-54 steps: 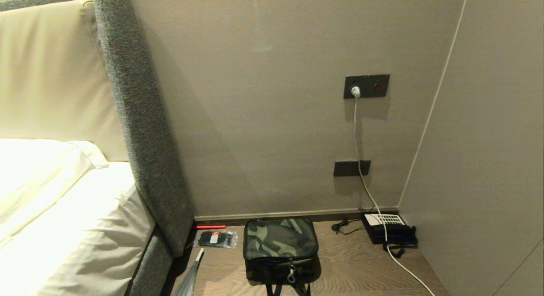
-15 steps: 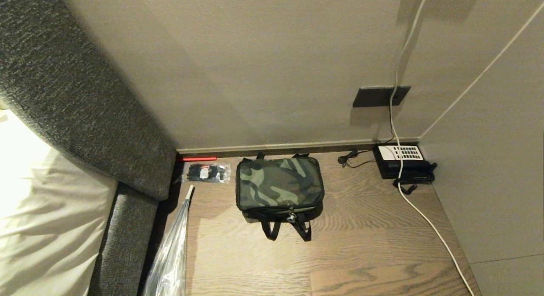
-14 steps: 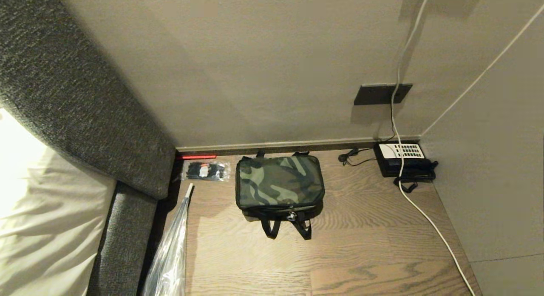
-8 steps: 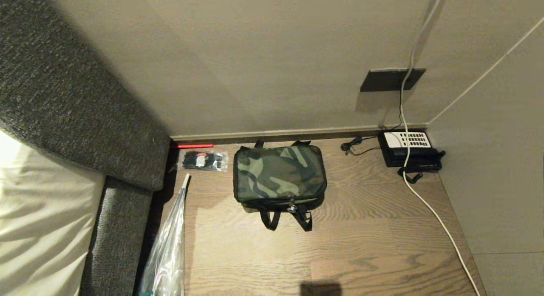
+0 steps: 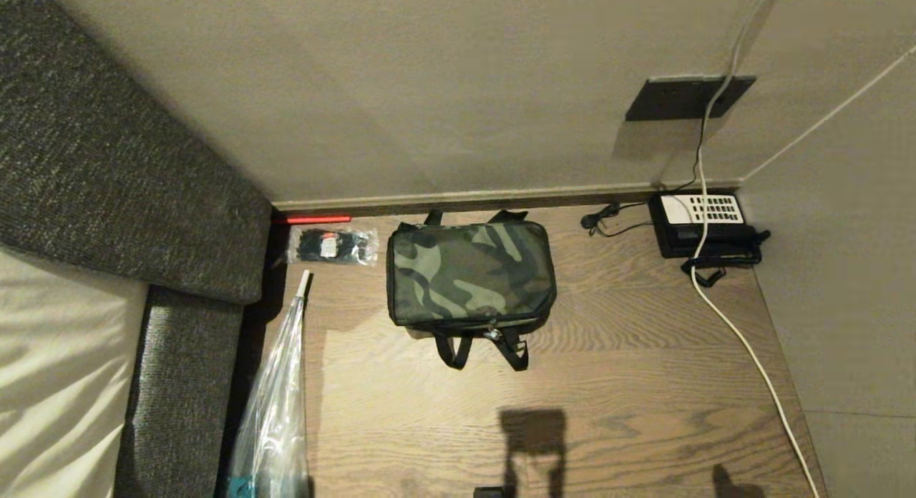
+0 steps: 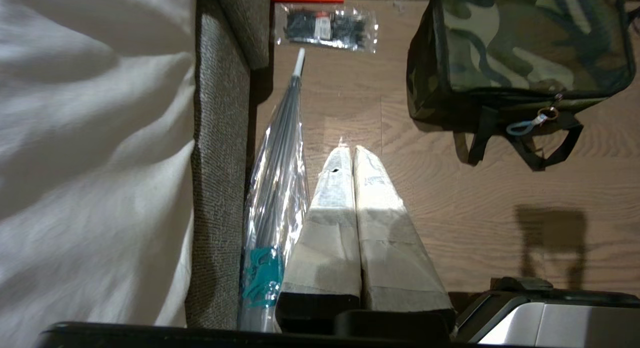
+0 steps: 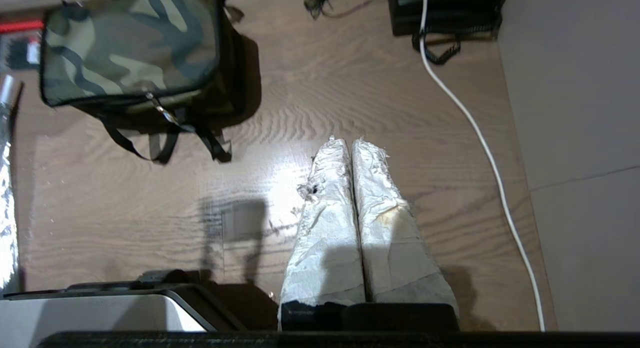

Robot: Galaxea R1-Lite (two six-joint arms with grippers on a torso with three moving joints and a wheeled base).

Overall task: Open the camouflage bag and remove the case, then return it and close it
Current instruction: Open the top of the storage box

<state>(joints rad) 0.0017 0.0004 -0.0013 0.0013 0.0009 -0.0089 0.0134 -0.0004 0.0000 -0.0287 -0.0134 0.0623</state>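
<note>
Camouflage bag [image 5: 471, 280]: boxy soft fabric, green-and-black blotched pattern, rounded corners, zipped shut. Flat on the wooden floor [image 5: 608, 383] near the skirting, about centre of the head view. Black webbing straps [image 5: 483, 351] looped out at its 6 o'clock side; metal zip pull with a pale blue tab [image 6: 530, 124] hanging on the same side. Case not visible.

At 9 o'clock of the bag: clear plastic packet [image 5: 331, 245] of small black items, crinkled, flat on the floor. Behind that packet, against the skirting: slim red bar [image 5: 315, 219]. At 8 o'clock of the bag: long folded umbrella [image 5: 275, 405] in a glossy transparent sleeve, white tip toward the packet, teal part at the near end, lying along the bed base [image 5: 179, 383], coarse grey woven upholstery. White creased bedding [image 5: 50, 383] beyond that.

At 3 o'clock of the bag, well apart, in the wall corner: black telephone [image 5: 705, 222] with white keypad and coiled cord. White cable [image 5: 744, 355] running over the telephone and across the floor. Dark rectangular wall plate [image 5: 687, 97] above the telephone.

Left pincer [image 6: 352, 150]: tape-wrapped tapered fingers pressed together, nothing between them, above bare floor beside the umbrella, at 7 o'clock of the bag.

Right pincer [image 7: 350, 143]: crumpled pale wrapping, fingers pressed together, holding nothing, above bare floor at 5 o'clock of the bag.
</note>
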